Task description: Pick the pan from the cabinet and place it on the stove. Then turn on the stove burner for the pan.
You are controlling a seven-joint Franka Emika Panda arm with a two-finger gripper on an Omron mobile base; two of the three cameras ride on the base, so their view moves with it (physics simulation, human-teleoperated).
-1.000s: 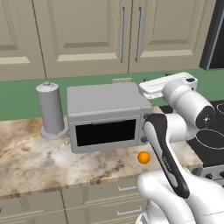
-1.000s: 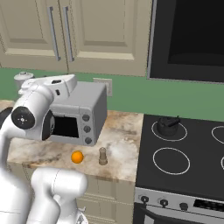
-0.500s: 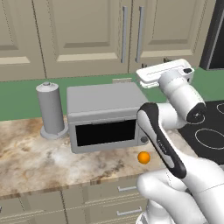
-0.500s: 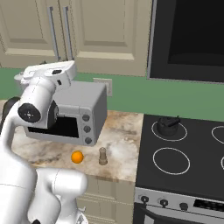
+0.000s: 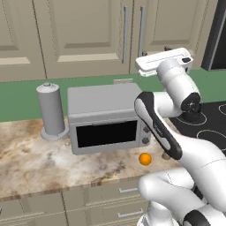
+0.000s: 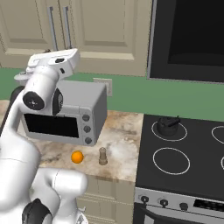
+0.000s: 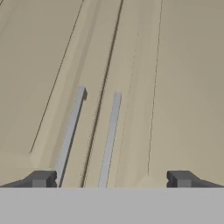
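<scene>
Pan sits presumably inside the closed beige wall cabinet; I see my fingers spread wide, empty, its two vertical silver bar handles straight ahead, nearer the left finger.

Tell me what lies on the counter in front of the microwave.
In the right base view, an orange stands on the marble counter in front of the microwave, with a small beige shaker to its right, towards the stove.
</scene>
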